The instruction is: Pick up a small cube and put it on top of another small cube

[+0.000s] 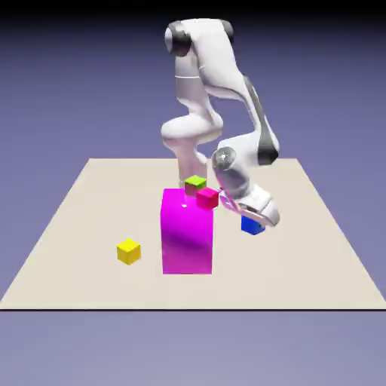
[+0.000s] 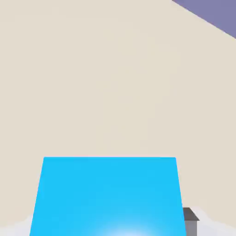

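Because I am pinching the small blue cube (image 1: 252, 225) between my gripper (image 1: 256, 222) fingers, it is hanging just above the table (image 1: 90, 226), at three o'clock from the tall magenta block (image 1: 187, 234), ready for carrying to another cube

Rendered simulation: beige table (image 1: 317, 249) (flat shading) against plain blue-violet backdrop (image 1: 60, 90).

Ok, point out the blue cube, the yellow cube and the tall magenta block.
blue cube (image 2: 108, 196): hand view, its large facing side.
yellow cube (image 1: 129, 251): exterior view, its middle.
tall magenta block (image 1: 186, 237): exterior view, its front face.
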Controlling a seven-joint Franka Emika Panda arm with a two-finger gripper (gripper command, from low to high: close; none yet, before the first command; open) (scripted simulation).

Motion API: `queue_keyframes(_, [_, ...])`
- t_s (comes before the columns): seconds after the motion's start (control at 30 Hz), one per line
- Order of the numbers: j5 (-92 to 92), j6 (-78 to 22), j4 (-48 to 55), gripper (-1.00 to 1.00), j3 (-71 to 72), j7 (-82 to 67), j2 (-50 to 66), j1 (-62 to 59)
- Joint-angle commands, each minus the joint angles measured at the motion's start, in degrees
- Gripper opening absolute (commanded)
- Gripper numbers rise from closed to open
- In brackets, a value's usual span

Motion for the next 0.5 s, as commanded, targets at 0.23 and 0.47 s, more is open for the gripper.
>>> queue_keyframes(0.23, [-8.51, -10.40, 13.32, -1.00, -10.78, 1.26, 1.95, -10.13])
queue_keyframes(0.47, [-17.73, -16.22, 16.86, -1.00, -23.98, -16.18, 12.08, -20.41])
